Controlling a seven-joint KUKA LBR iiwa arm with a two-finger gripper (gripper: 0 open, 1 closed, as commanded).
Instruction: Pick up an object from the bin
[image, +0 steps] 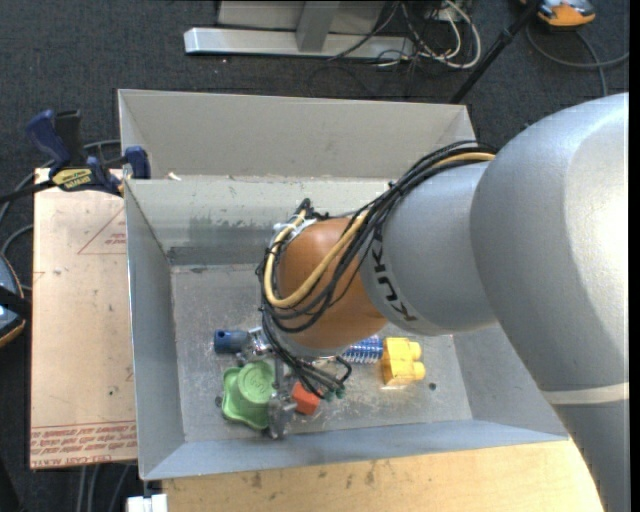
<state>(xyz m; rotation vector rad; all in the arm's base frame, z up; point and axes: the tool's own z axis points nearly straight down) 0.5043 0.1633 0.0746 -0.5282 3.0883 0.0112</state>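
Note:
My gripper (279, 400) is low in the bin's front left part, under the arm's orange cover. It hangs right against a green, round, lid-like thing (244, 392), at that thing's right edge. A small orange-red piece (306, 402) lies just to the gripper's right. A small blue piece (228, 340) rests behind the green thing. Whether anything is held cannot be made out.
A yellow block (401, 360) sits right of the middle of the bin floor, with a blue ribbed coil (364, 350) beside it, partly under the arm. The arm's big grey body covers the bin's right side.

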